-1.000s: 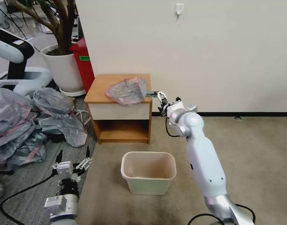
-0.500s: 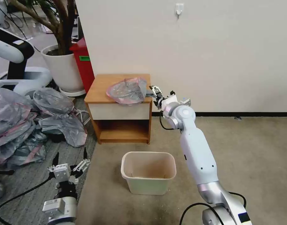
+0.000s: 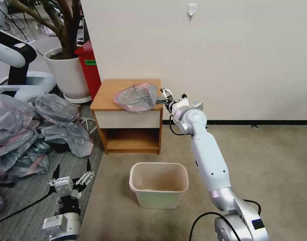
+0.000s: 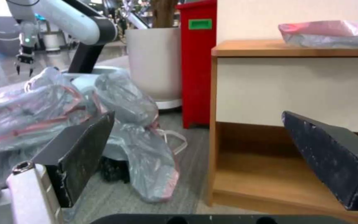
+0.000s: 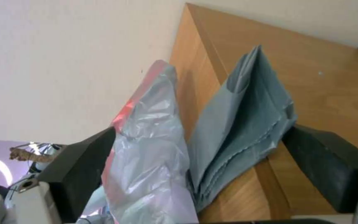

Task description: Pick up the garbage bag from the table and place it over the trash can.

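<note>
Two black fingers (image 4: 84, 155) of the left gripper (image 3: 72, 171) stand spread wide with nothing between them, low at about 7 o'clock of the head view, over the grey carpet beside the heap of grey-and-pink bags (image 3: 29, 130). From its wrist camera, the heap lies ahead of the open gap, with the red bin (image 4: 196, 62) and the white plant pot (image 4: 154, 62) behind it.

At the centre stands the table (image 3: 106, 97), against the wall, and the garbage bag (image 3: 136, 97) lies crumpled on the right half of its wooden top. The bag's long axis runs roughly from 9 to 3 o'clock, its grey folded end pointing toward 3 o'clock and hanging just past the table's right edge. The pink band shows along its rim at the front and left.

Below the table, toward 6 o'clock, the trash can (image 3: 159, 197) sits upright on the beige carpet, mouth up, well apart from the bag.

Farther right, the right gripper (image 3: 164, 96) reaches in from 3 o'clock at the table's right edge. Its fingers (image 5: 332, 168) are open wide and straddle the bag's overhanging end; the grey folds touch one finger, and the pink-rimmed film lies beyond the other.
</note>
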